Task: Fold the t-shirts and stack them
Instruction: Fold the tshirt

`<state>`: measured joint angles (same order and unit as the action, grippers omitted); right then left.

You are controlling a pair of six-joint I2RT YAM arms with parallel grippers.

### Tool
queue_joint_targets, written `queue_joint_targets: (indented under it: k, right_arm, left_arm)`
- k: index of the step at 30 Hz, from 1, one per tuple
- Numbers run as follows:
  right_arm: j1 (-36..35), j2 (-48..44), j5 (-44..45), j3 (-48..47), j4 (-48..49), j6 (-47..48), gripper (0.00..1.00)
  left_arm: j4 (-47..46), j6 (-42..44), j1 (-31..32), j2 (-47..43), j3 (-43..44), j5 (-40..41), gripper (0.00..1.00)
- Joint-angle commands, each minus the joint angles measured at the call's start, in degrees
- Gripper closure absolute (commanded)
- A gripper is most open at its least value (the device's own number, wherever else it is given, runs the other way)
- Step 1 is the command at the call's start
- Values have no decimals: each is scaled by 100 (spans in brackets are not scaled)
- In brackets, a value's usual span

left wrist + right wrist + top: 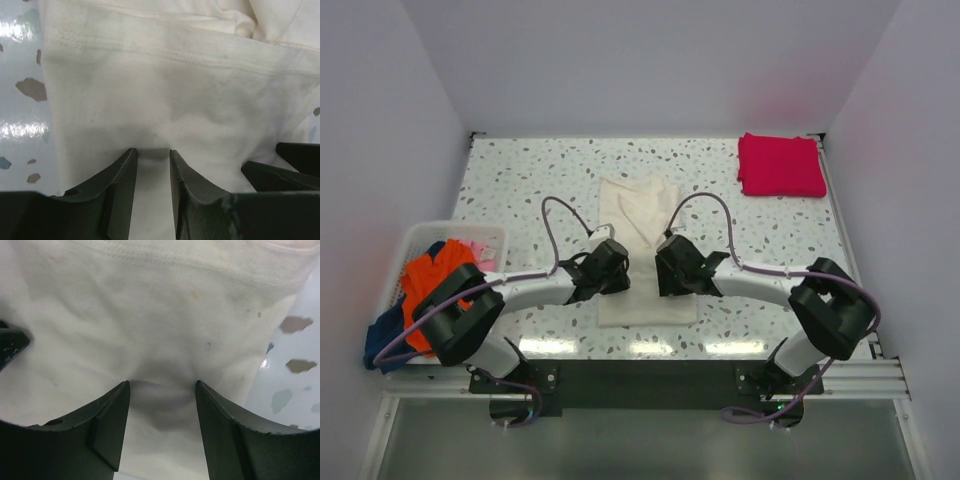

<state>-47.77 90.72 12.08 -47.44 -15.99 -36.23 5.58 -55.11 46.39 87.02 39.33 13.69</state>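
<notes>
The cream t-shirt (642,215) lies as a long folded strip in the middle of the counter (520,180). At its near end we see the left jaws narrowly parted over its cloth. The right jaws stand wider, open, with cloth puckered loosely between them. The magenta t-shirt (781,165) sits folded at the far right corner.
</notes>
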Motion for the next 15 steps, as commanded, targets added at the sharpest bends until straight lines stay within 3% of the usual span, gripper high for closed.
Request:
queue_joint_targets:
  k: [1, 8, 12, 15]
  right_arm:
    - [-321, -71, -715, 587, -800, -675, 41]
    - [73, -880, -92, -430, -1653, -193, 35]
    - [995, -942, -232, -801, -1521, 150, 37]
    - [1251, -740, -170, -1065, -1381, 257, 44]
  left_arm:
    - [891, -272, 133, -158, -470, -218, 62]
    - [1560, 246, 116, -1046, 239, 151, 55]
    - [1105, 764, 46, -872, 672, -147, 55]
    - [393, 1063, 28, -600, 874, -560, 57]
